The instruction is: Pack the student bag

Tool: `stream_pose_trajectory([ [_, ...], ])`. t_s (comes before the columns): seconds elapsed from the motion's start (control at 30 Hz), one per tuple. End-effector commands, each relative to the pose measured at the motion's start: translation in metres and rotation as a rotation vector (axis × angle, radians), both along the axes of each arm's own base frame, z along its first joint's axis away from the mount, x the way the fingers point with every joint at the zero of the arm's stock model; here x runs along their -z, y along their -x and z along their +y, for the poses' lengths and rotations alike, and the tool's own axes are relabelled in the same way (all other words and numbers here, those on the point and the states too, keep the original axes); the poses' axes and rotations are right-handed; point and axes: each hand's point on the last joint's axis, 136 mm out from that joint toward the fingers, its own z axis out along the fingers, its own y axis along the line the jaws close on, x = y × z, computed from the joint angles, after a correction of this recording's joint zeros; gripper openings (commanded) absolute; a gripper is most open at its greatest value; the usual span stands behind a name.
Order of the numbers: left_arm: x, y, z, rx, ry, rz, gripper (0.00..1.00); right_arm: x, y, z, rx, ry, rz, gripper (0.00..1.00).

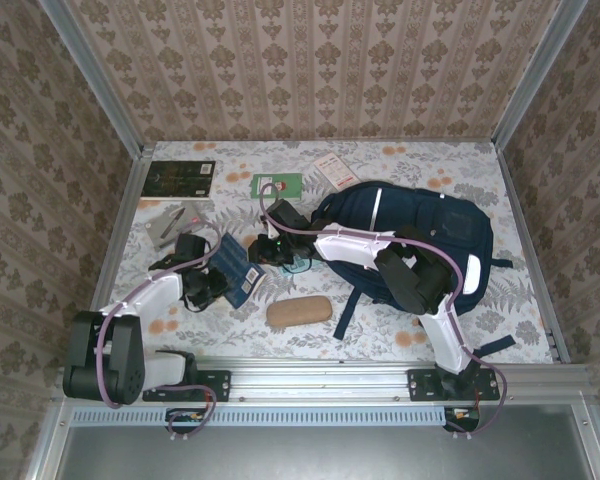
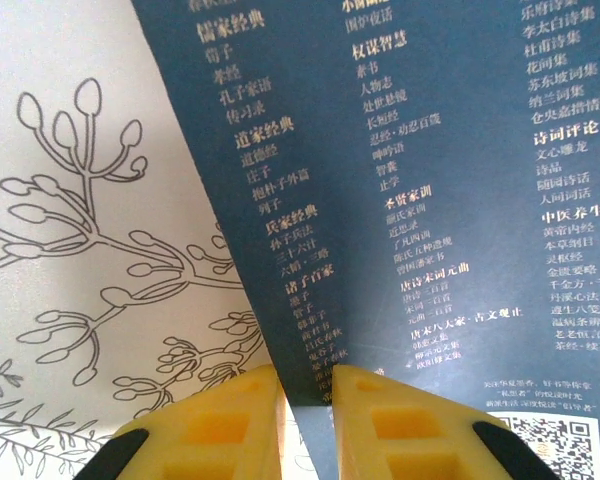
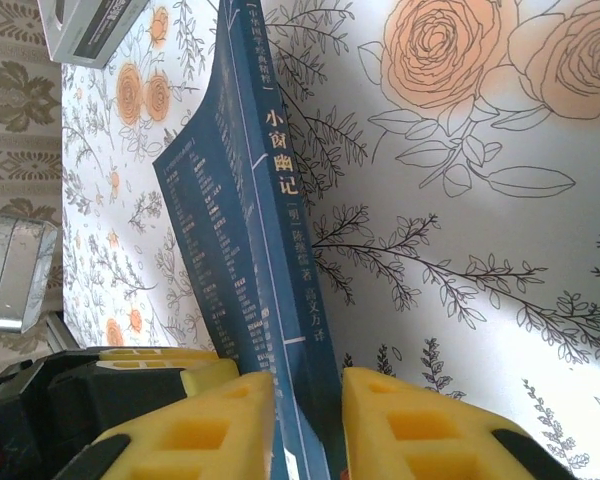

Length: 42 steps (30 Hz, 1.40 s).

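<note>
A dark blue book (image 1: pixel 242 270) with Chinese text stands on edge between both grippers, left of the student bag (image 1: pixel 450 225). The bag is navy with white stripes and lies at the right of the table. My left gripper (image 1: pixel 218 287) is shut on the book's lower edge, yellow fingers (image 2: pixel 240 420) pinching the back cover (image 2: pixel 430 200). My right arm reaches over the bag, and its gripper (image 1: pixel 267 252) is partly open across the book's spine (image 3: pixel 285 200), one finger (image 3: pixel 410 430) on each side. The left gripper (image 3: pixel 150 370) sits close beside the right one.
A brown case (image 1: pixel 299 312) lies near the front edge. At the back lie a dark book (image 1: pixel 182 179), a green book (image 1: pixel 278 186) and a white booklet (image 1: pixel 332 170). A grey pouch (image 1: pixel 170 224) lies at the left. Metal rails and papered walls bound the floral table (image 1: pixel 420 160).
</note>
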Motion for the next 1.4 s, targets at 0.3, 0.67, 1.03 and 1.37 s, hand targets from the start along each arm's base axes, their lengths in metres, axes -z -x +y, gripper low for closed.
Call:
stream_pose_trajectory([
  [0.3, -0.01, -0.005, -0.017, 0.039, 0.102, -0.024, 0.2, -0.018, 0.069, 0.049, -0.328, -0.167, 0.149, 0.24],
  [0.67, -0.01, -0.005, -0.014, 0.035, 0.088, -0.024, 0.2, -0.006, 0.064, 0.023, -0.29, -0.035, 0.093, 0.18],
  [1.03, -0.034, -0.013, -0.009, 0.004, 0.096, -0.09, 0.43, -0.041, 0.035, -0.001, -0.175, -0.059, -0.006, 0.0],
  [1.37, -0.039, -0.013, -0.002, -0.052, 0.096, -0.082, 0.68, -0.053, 0.032, -0.018, -0.15, -0.069, -0.024, 0.0],
])
